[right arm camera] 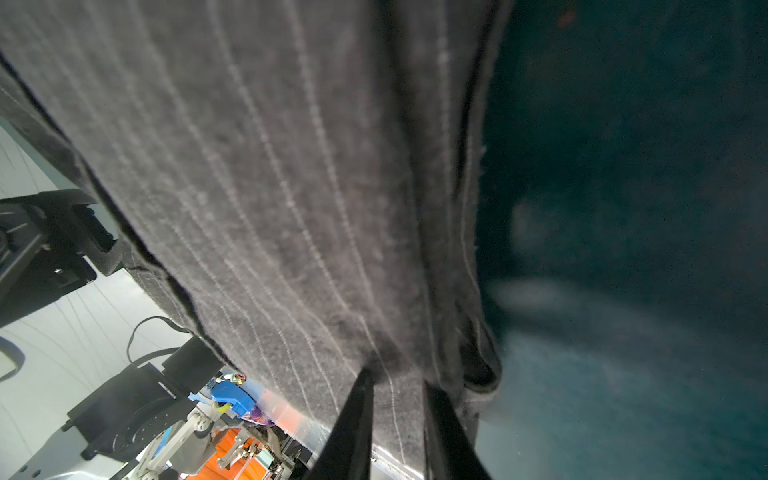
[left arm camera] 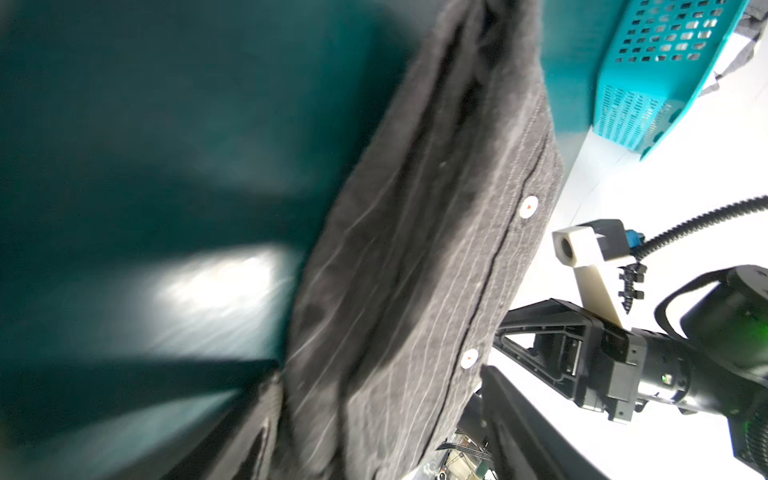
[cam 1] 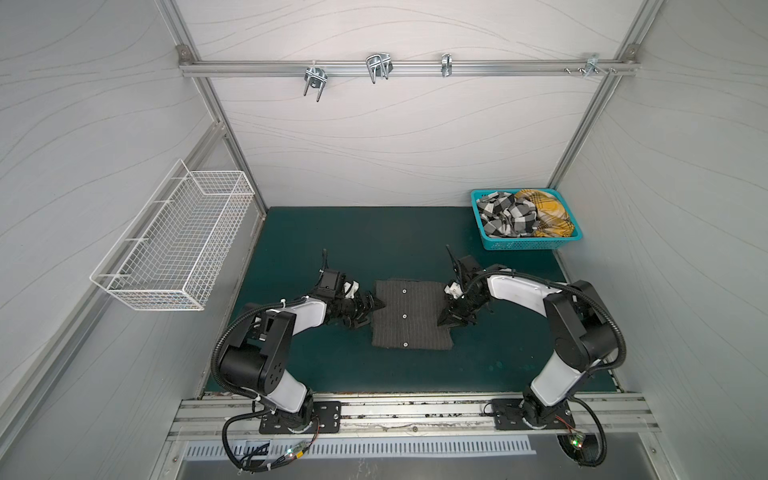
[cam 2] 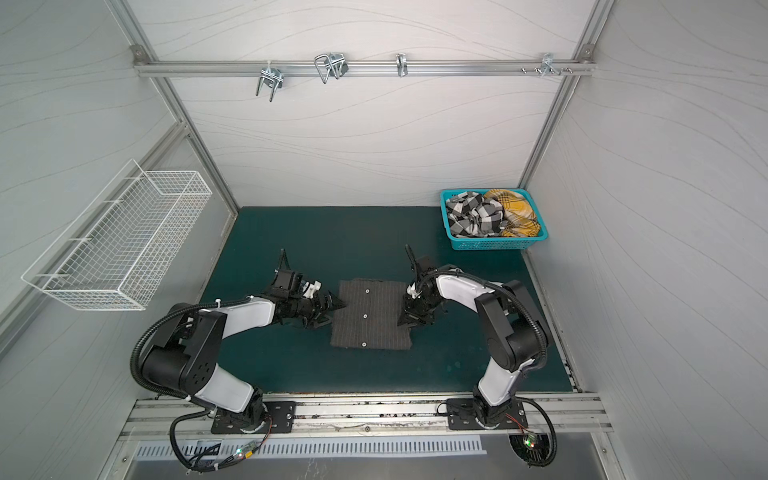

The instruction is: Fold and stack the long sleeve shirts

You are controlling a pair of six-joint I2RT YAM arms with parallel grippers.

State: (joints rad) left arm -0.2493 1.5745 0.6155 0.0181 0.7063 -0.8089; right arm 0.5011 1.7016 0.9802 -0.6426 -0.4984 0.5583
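Observation:
A charcoal grey pinstriped shirt [cam 1: 409, 316] [cam 2: 370, 316] lies folded into a rectangle in the middle of the green mat, its pale buttons facing up. At its left edge my left gripper [cam 1: 370, 313] [cam 2: 332, 312] [left arm camera: 380, 374] stands open, one finger on each side of the thick folded edge [left arm camera: 415, 270]. On the right edge my right gripper [cam 1: 444, 320] [cam 2: 404, 320] [right arm camera: 397, 380] is shut on the grey cloth [right arm camera: 270, 187], which is pinched between its fingers. The black-and-white checked shirt [cam 1: 505, 216] [cam 2: 473, 216] and the mustard plaid shirt [cam 1: 544, 210] [cam 2: 515, 210] lie crumpled in the teal basket.
The teal lattice basket [cam 1: 528, 244] [cam 2: 490, 244] [left arm camera: 648, 83] stands at the mat's back right corner. A white wire basket [cam 1: 174, 245] hangs on the left wall. Metal hooks hang from a rail [cam 1: 374, 68] across the back wall. Bare green mat [cam 1: 332, 241] surrounds the grey shirt.

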